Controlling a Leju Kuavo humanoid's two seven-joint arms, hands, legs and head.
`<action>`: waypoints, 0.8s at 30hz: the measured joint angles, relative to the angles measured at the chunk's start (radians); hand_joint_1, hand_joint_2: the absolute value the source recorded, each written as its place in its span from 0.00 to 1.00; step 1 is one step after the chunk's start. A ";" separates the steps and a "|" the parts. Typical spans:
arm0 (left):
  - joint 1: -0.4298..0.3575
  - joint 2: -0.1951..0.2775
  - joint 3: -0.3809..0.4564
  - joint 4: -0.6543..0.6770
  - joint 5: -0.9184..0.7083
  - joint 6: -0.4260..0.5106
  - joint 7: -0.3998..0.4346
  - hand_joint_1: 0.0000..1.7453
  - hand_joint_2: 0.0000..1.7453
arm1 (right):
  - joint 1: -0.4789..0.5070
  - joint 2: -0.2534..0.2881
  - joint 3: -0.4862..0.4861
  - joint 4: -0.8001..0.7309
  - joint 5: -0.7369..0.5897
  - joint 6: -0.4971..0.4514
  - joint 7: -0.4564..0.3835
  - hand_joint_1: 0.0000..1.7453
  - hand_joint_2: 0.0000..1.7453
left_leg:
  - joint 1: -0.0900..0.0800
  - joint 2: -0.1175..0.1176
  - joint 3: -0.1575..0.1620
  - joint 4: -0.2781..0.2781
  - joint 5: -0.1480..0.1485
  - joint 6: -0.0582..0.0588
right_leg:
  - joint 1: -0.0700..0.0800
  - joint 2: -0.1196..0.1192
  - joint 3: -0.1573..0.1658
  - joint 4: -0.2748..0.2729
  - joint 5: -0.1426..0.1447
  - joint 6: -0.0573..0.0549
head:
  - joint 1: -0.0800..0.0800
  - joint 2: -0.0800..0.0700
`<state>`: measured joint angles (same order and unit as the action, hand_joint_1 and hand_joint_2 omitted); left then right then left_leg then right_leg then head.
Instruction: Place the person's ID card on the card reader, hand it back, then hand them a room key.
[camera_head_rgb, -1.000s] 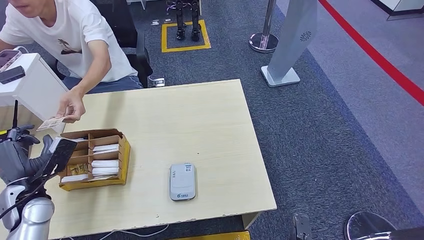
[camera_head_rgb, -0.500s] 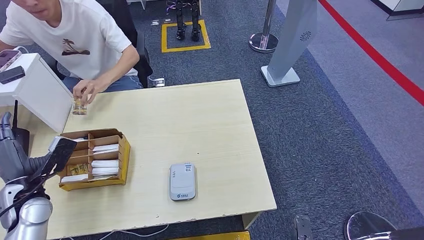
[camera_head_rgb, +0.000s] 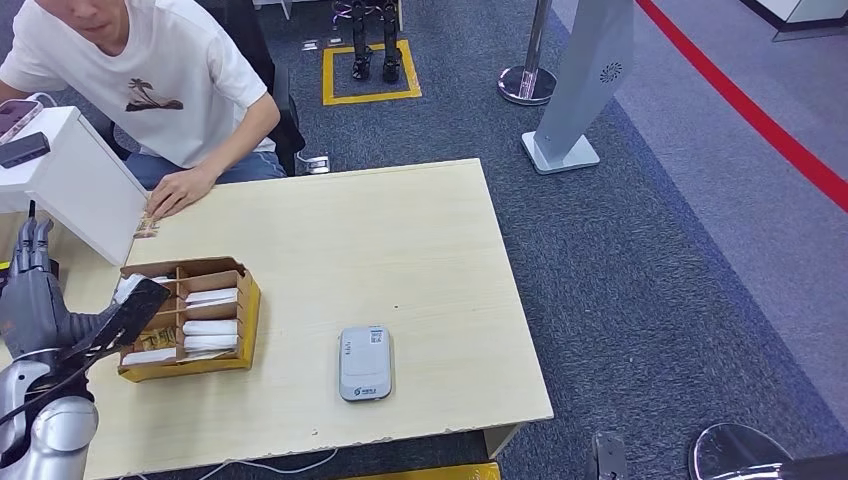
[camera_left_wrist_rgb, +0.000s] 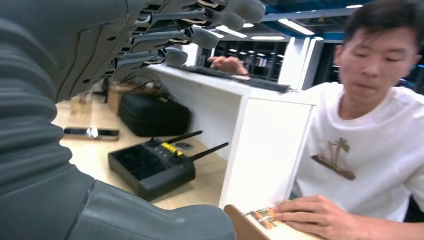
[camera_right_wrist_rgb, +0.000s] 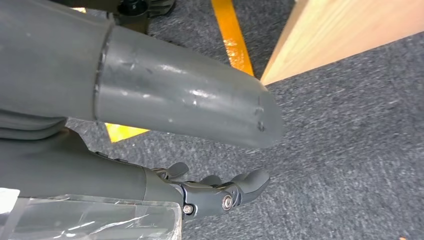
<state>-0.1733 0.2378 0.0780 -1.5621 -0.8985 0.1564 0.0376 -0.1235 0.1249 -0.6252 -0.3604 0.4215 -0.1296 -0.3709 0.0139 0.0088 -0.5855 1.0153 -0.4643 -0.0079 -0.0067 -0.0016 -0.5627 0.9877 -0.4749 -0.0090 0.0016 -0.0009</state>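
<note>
card (camera_head_rgb: 146, 228) lay flat under the person's hand (camera_head_rgb: 178, 191), offered for pickup. we noted our left hand (camera_head_rgb: 30, 290) spread wide and empty; right hand (camera_right_wrist_rgb: 220, 192) curled, holding nothing.

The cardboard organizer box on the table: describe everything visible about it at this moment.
The cardboard organizer box is a shallow, open-topped brown tray with yellow outer sides, split by cardboard dividers into several compartments. White cards lie stacked in them, and one compartment holds a yellowish printed item. It sits flat on the wooden table, near the robot's side, left of the grey card reader. The left hand overlaps its near-left corner; contact cannot be confirmed.
</note>
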 joint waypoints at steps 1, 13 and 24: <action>0.000 0.005 -0.007 -0.014 -0.002 -0.013 0.005 0.00 1.00 | -0.003 0.000 -0.001 -0.001 -0.001 0.000 0.001 0.00 0.00 | 0.000 0.000 0.000 0.000 0.000 0.000 | 0.000 0.000 0.000 0.000 0.000 0.000 | 0.000 0.000; 0.120 0.015 -0.082 -0.157 0.213 -0.155 -0.054 0.00 1.00 | -0.009 0.000 -0.025 -0.003 -0.008 0.011 -0.014 0.00 0.00 | 0.000 0.000 0.000 0.000 0.000 0.000 | 0.000 0.000 0.000 0.000 0.000 0.000 | 0.000 0.000; 0.190 0.025 -0.113 -0.203 0.256 -0.194 -0.060 0.00 1.00 | -0.009 0.000 -0.041 -0.003 -0.008 0.011 -0.016 0.00 0.00 | 0.000 0.000 0.000 0.000 0.000 0.000 | 0.000 0.000 0.000 0.000 0.000 0.000 | 0.000 0.000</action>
<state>0.0171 0.2630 -0.0353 -1.7648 -0.6428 -0.0379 -0.0229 -0.1328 0.1251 -0.6662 -0.3632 0.4132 -0.1183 -0.3864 0.0140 0.0086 -0.5855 1.0152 -0.4644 -0.0079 -0.0067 -0.0019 -0.5626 0.9877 -0.4752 -0.0088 0.0017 -0.0008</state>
